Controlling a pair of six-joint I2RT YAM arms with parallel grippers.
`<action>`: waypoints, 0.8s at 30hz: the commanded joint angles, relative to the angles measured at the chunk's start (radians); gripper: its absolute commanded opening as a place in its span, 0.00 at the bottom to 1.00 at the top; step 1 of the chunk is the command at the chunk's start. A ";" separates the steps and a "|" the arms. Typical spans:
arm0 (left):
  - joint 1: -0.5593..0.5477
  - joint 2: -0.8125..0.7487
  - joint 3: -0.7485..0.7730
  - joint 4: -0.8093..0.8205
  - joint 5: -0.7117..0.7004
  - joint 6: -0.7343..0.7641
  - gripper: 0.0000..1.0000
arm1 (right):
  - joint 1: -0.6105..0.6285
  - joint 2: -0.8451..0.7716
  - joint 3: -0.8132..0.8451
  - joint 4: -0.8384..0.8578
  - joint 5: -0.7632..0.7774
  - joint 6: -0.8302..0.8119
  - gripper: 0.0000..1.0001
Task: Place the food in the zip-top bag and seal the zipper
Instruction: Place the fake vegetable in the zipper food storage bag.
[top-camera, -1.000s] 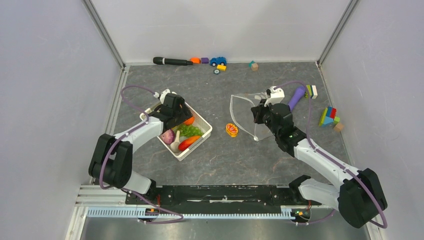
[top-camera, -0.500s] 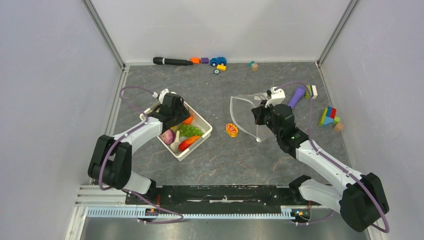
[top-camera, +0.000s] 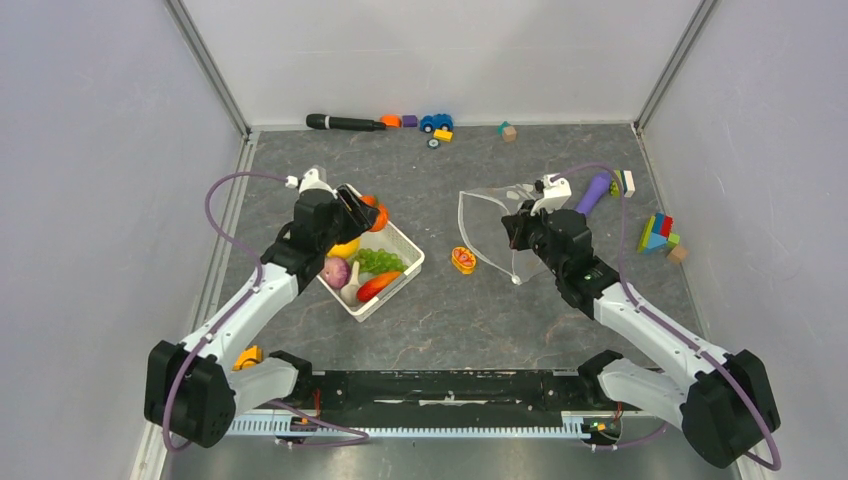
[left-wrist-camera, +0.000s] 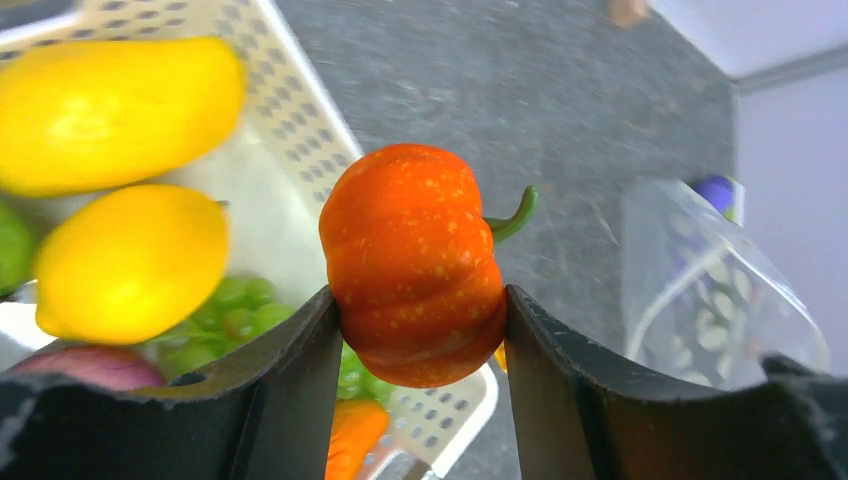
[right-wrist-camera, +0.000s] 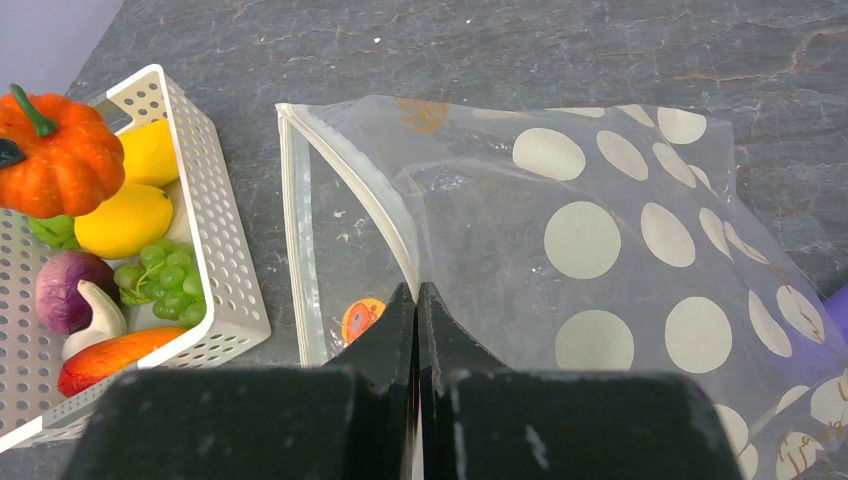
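My left gripper (left-wrist-camera: 422, 300) is shut on the orange pumpkin (left-wrist-camera: 410, 260) and holds it above the far corner of the white basket (top-camera: 412, 262). In the top view that left gripper (top-camera: 362, 210) hangs over the basket's back rim. In the basket lie a yellow mango (right-wrist-camera: 125, 220), green grapes (right-wrist-camera: 165, 280), a purple onion (right-wrist-camera: 65, 290), white garlic (right-wrist-camera: 100, 312) and a red chili (right-wrist-camera: 110, 360). My right gripper (right-wrist-camera: 417, 292) is shut on the upper lip of the zip-top bag (right-wrist-camera: 600, 240), so its mouth gapes toward the basket. The zipper (right-wrist-camera: 298, 210) runs along that mouth. A small orange piece (top-camera: 463, 260) lies at the opening.
A purple-handled brush (top-camera: 593, 195) lies just behind the bag. Coloured blocks (top-camera: 658, 235) sit at the right wall. A black microphone (top-camera: 343, 123), a toy car (top-camera: 436, 123) and loose blocks line the back wall. Grey walls close in both sides.
My left gripper closed on the pumpkin and lifted it out of the basket, up and toward the back. The right gripper and the bag have barely moved.
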 joint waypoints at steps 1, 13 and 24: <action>-0.002 -0.037 -0.040 0.222 0.323 0.081 0.21 | -0.003 -0.027 -0.007 0.060 -0.036 -0.011 0.00; -0.251 0.019 -0.015 0.539 0.583 0.134 0.22 | -0.003 -0.029 0.013 0.031 -0.058 0.024 0.00; -0.315 0.184 0.069 0.570 0.492 0.115 0.22 | -0.002 -0.058 -0.013 0.071 -0.100 0.176 0.00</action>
